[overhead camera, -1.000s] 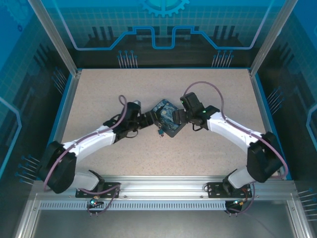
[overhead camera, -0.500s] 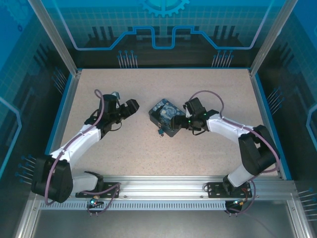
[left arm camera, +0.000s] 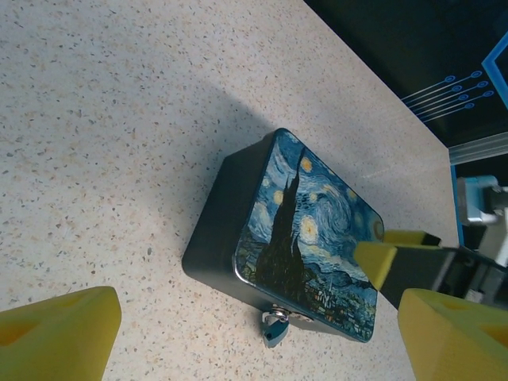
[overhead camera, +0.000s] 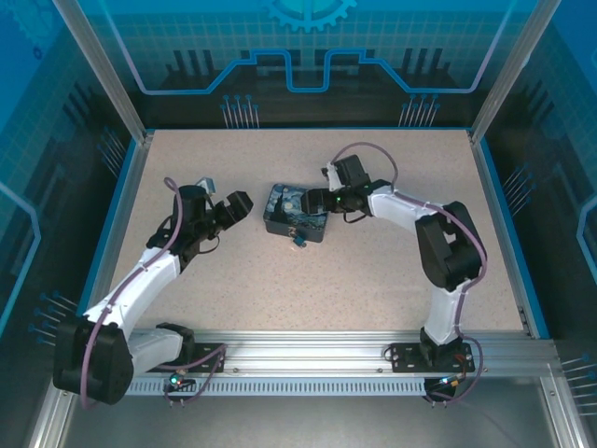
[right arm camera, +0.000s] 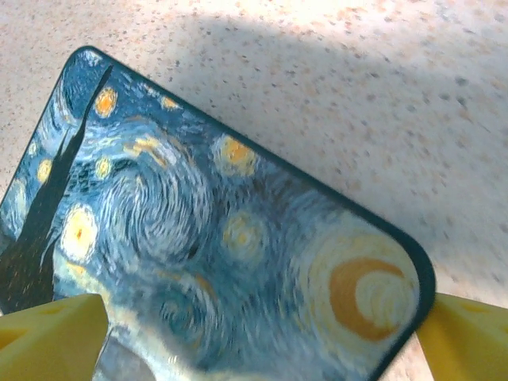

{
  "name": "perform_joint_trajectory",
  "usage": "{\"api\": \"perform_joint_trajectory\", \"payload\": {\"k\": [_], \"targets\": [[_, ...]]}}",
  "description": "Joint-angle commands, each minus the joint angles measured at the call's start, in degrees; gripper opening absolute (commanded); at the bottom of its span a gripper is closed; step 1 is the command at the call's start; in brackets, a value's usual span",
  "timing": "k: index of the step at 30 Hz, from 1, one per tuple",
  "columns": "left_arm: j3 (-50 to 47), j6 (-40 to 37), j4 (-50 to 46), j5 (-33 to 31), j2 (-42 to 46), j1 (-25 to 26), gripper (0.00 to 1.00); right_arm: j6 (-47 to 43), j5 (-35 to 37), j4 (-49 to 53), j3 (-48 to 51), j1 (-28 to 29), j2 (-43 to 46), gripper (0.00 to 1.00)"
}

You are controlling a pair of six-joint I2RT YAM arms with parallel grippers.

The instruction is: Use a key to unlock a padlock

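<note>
One box (overhead camera: 297, 213) lies flat on the table (overhead camera: 392, 271). One padlock hangs from its side. Left gripper (overhead camera: 237, 204): fingers spread, clear of the padlock. Right gripper (overhead camera: 317, 199): fingers spread over the box's end; contact cannot be determined.

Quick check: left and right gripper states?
Left gripper: open, empty.
Right gripper: open, fingers astride one end of the box, not gripping it.
</note>
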State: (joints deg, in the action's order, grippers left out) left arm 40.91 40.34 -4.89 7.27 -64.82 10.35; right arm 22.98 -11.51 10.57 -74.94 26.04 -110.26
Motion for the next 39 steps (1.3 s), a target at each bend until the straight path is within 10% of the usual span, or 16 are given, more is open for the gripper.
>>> {"api": "perform_joint_trajectory", "payload": {"k": [1,8,16,24,39], "targets": [[-0.75,-0.27,1.39,3.35,-1.18,-0.94,0.91,-4.07,-6.42,-3.72,-4.78,-0.84,-4.23,1.0],[0.55,-0.32,2.03,5.38,-2.52,-1.24,0.89,-7.7,-7.86,-4.41,-13.37,-1.19,-8.59,1.0],[2.1,0.62,2.75,8.59,-2.96,-2.03,0.89,-14.82,12.49,9.86,-20.66,-0.52,-4.0,1.0],[8.87,-0.29,3.28,14.47,-9.64,-2.79,0.86,-15.55,23.77,6.45,-2.67,5.8,12.91,1.0],[28.07,-12.41,-1.65,14.51,-33.32,-5.59,0.91,-3.38,20.68,-1.86,24.08,15.89,27.36,1.0]]}}
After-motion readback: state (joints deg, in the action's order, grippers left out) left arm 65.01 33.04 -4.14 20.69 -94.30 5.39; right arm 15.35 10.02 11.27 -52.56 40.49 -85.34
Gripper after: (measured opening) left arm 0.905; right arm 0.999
